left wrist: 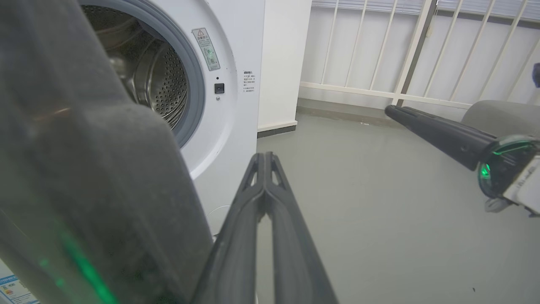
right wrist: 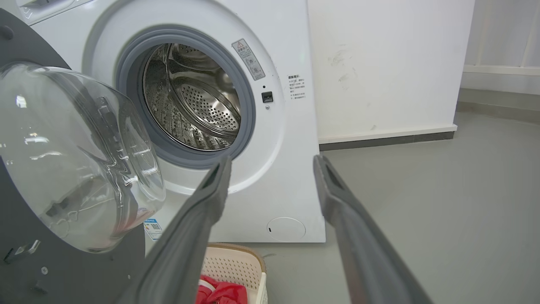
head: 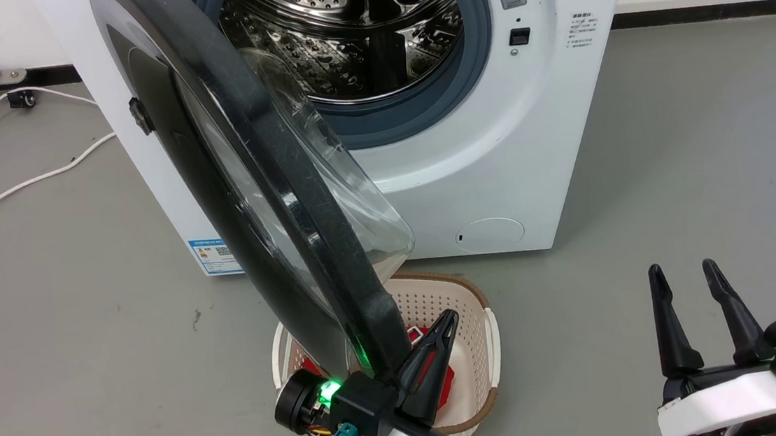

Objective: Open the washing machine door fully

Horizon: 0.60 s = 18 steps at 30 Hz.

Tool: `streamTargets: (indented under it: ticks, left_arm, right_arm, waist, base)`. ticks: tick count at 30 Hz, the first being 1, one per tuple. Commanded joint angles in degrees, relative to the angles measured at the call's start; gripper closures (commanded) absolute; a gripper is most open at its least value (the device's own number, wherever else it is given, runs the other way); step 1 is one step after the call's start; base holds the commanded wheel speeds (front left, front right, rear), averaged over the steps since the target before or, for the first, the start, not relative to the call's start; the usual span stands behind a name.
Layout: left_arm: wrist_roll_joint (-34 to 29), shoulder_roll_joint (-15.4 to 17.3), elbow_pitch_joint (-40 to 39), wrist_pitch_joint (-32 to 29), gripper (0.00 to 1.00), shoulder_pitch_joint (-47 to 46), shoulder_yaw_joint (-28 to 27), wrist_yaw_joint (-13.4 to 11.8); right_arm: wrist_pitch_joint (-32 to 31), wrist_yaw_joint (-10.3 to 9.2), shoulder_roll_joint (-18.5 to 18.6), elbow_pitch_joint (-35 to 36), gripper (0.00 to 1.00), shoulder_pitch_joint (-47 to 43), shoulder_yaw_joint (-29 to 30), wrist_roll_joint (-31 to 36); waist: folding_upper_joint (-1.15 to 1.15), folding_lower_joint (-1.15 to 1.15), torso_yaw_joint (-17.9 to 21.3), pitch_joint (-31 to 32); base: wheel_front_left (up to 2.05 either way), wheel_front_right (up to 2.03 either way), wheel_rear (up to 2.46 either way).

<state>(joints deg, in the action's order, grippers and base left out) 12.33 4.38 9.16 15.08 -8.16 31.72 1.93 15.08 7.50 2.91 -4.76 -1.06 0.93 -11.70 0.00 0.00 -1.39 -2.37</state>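
The washing machine door (head: 273, 186) stands partly open, swung out from its left-side hinge toward me, its clear glass bowl (head: 351, 193) facing the white washing machine (head: 528, 128). The steel drum mouth (head: 357, 31) is exposed. My left gripper (head: 449, 318) is shut with nothing in it, close beside the inner face of the door's lower rim. In the left wrist view the door (left wrist: 84, 169) looms just left of that gripper (left wrist: 264, 155). My right gripper (head: 682, 268) stands open at the lower right, apart from the door (right wrist: 63, 169), with nothing between this gripper's (right wrist: 273, 159) fingers.
A cream laundry basket (head: 466, 309) with red cloth (head: 448, 381) sits on the floor under the door's lower edge. White cables (head: 19, 180) trail over the grey floor at the left. A white railing (left wrist: 405, 50) and wall stand to the machine's right.
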Motion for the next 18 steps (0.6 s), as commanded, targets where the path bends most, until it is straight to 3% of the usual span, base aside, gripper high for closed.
streamTargets:
  ticks: [1,18]
  left_arm:
    - [-0.2,1.0,0.6,0.0,1.00,0.1,-1.6,-1.0]
    - [1.6,1.9,-4.6,0.1,1.00,7.0,-4.8,-2.3]
  right_arm:
    - [0.1,-0.02,-0.1,-0.3,0.00,0.8,-0.2,-0.4]
    - [0.1,-0.02,-0.1,-1.3,0.00,-0.3,-0.1,-1.4]
  waist:
    - [0.00,0.00,-0.2,-0.1]
    - [0.00,0.00,-4.7,0.8]
  base:
    - [0.00,0.00,0.00]
    - [0.00,0.00,0.00]
